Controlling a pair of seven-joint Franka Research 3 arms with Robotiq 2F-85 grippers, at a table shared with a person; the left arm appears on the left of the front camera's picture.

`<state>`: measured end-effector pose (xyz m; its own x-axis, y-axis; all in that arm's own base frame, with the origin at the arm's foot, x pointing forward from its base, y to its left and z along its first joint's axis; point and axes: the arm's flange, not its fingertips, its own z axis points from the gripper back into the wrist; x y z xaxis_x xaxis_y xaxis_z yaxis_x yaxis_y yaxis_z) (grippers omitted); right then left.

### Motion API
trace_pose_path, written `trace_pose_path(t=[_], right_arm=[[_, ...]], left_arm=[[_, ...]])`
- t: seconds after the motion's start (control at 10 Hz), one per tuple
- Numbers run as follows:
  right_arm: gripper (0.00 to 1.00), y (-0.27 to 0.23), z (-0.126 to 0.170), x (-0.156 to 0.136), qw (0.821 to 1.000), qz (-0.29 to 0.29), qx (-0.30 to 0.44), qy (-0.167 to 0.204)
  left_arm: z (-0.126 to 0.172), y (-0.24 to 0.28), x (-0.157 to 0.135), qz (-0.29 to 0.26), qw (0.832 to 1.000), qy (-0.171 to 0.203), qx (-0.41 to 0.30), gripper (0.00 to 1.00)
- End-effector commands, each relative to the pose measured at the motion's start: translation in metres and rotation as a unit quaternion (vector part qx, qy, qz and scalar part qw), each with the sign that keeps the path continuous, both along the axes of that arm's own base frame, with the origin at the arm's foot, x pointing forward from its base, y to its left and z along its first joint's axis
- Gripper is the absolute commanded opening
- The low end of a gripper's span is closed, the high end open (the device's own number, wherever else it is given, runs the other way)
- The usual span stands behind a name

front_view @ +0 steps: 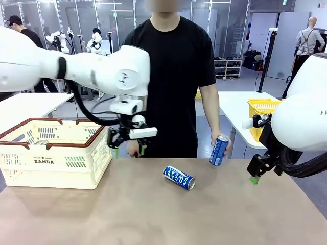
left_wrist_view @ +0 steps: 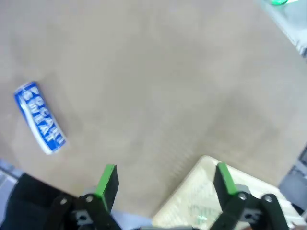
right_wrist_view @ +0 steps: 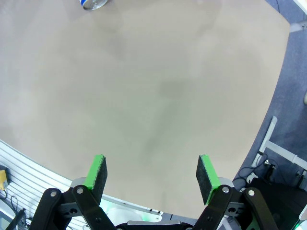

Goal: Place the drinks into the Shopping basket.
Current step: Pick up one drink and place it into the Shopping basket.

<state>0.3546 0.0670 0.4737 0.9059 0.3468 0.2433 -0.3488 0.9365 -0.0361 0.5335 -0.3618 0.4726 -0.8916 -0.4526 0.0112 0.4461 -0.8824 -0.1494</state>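
Shopping basket (front_view: 76,162) on tabletop (front_view: 153,214), robot's left side. Left gripper (front_view: 130,149) hovers just beside basket's right end, jaws released wide, empty. Lying blue can (front_view: 179,177) on its side on tabletop, right of basket, apart from it. Held blue can (front_view: 219,150) tilted in person's hand (front_view: 228,144), farther right of basket. Right gripper (front_view: 254,178) farthest from basket, high over tabletop, jaws released, nothing between.
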Motion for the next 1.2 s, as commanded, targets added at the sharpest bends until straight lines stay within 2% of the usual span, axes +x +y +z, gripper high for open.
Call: trace_pose_path(t=[0.0,0.1,0.3,0.6,0.9,1.1], right_arm=[[0.93,-0.001,-0.001,0.0,1.0,0.003,0.002,0.002],[0.93,-0.001,-0.001,0.0,1.0,0.003,0.002,0.002],[0.93,-0.001,-0.001,0.0,1.0,0.003,0.002,0.002],[0.93,-0.001,-0.001,0.0,1.0,0.003,0.002,0.002],[0.93,-0.001,-0.001,0.0,1.0,0.003,0.002,0.002],[0.93,-0.001,-0.001,0.0,1.0,0.003,0.002,0.002]], left_arm=[[-0.004,-0.028,0.023,-0.018,0.999,0.043,0.005,1.0],[-0.007,-0.03,0.026,-0.021,0.999,0.046,0.004,1.0],[0.001,-0.01,0.013,-0.03,0.999,0.042,-0.009,1.0],[0.012,0.049,-0.028,-0.05,0.997,0.017,-0.053,1.0],[0.003,0.105,-0.066,-0.073,0.993,-0.002,-0.097,1.0],[-0.004,0.114,-0.064,-0.073,0.991,-0.003,-0.11,1.0]])
